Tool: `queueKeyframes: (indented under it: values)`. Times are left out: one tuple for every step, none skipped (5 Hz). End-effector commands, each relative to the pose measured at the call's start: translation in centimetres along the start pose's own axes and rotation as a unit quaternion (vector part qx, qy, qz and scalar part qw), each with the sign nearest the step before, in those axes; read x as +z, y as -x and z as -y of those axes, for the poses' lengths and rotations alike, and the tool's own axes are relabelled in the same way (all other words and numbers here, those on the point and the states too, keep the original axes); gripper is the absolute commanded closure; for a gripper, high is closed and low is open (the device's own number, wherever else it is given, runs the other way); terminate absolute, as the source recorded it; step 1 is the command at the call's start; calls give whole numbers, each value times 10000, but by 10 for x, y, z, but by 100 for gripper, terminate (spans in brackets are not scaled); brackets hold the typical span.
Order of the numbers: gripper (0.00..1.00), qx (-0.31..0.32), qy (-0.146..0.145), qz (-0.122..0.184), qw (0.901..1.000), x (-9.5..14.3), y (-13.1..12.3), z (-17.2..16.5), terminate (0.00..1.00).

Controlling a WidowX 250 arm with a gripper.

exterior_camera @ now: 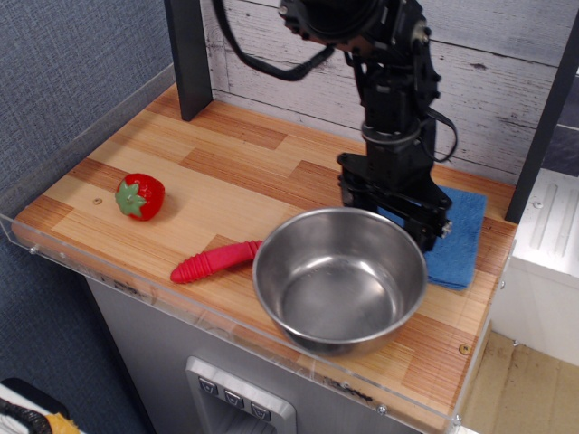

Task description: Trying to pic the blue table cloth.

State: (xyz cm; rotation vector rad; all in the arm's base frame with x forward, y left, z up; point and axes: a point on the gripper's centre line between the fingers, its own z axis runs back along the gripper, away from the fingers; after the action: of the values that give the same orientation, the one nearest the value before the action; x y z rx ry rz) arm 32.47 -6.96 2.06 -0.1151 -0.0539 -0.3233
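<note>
Wood-plank counter (226,172) against whitewashed boards (507,72) — tool (391,211) spread over the blue table cloth (457,240), beside the pan (339,280).

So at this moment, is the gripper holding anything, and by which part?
Cannot be told for sure. The gripper is low at the left edge of the blue cloth, behind the steel pan, but no fabric is visibly pinched or lifted.
</note>
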Motion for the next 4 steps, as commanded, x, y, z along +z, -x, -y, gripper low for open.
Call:
queueKeyframes:
  values:
    - [0, -8, -26, 271, 9996, 17, 0, 1, 0]
    - [0, -104, 84, 512, 9986, 22, -3, 2, 0]
    - [0, -153, 245, 902, 9955, 35, -10, 3, 0]
    - [0, -115, 304, 1098, 9934, 52, -22, 7, 0]
